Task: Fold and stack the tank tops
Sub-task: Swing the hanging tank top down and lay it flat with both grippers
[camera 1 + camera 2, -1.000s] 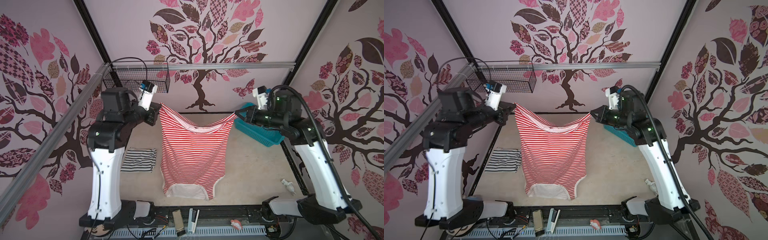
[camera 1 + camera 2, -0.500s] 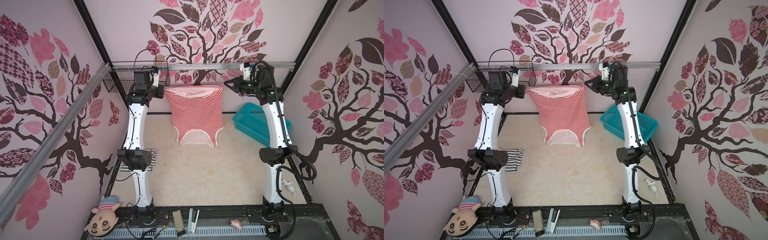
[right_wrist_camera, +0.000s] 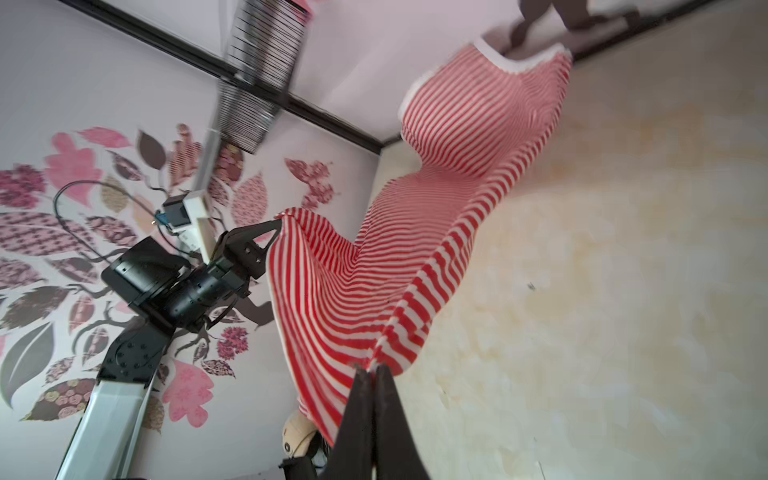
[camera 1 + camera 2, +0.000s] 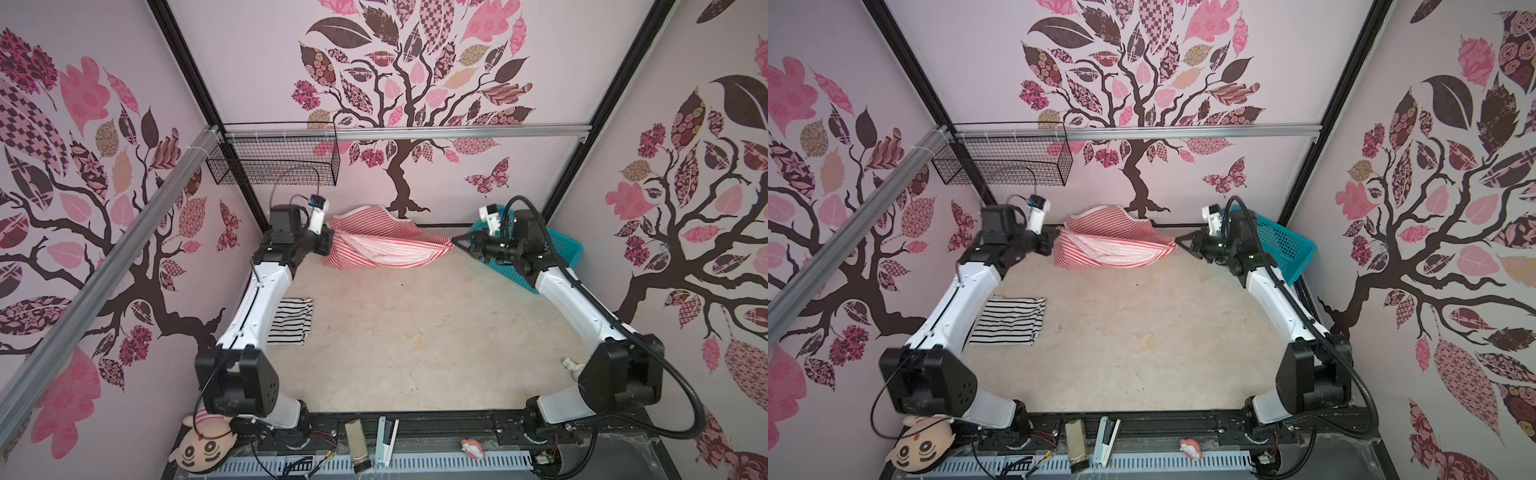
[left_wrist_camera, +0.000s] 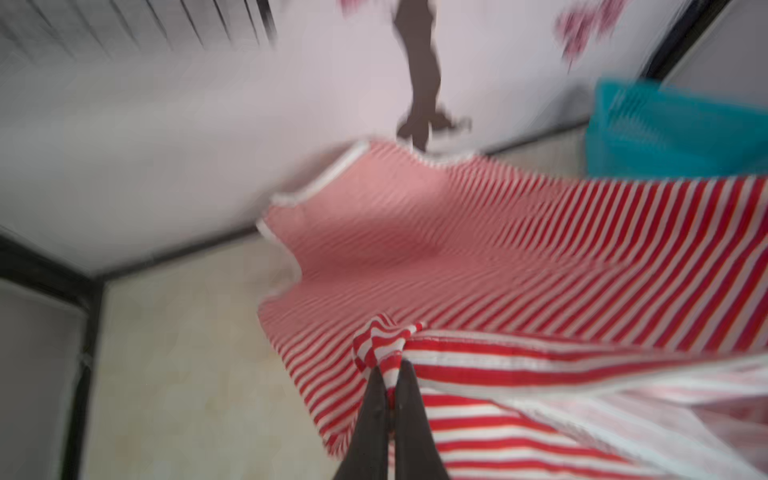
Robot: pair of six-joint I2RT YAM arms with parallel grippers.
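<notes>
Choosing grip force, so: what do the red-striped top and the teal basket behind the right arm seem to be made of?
Red-and-white tank top: apparently a soft, matte knit; it sags and billows between its two held corners. Teal basket: probably rigid moulded plastic, slightly glossy, with a regular perforated wall that keeps its shape.

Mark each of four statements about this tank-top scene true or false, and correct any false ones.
1. The left gripper and the right gripper are both shut on the red-and-white tank top. True.
2. The red-and-white tank top lies released and spread flat. False: it is bunched and held at two corners.
3. The black-and-white tank top is in the right gripper. False: it lies folded on the table beside the left arm.
4. The plush doll lies at the front, near the left arm's base. True.
</notes>
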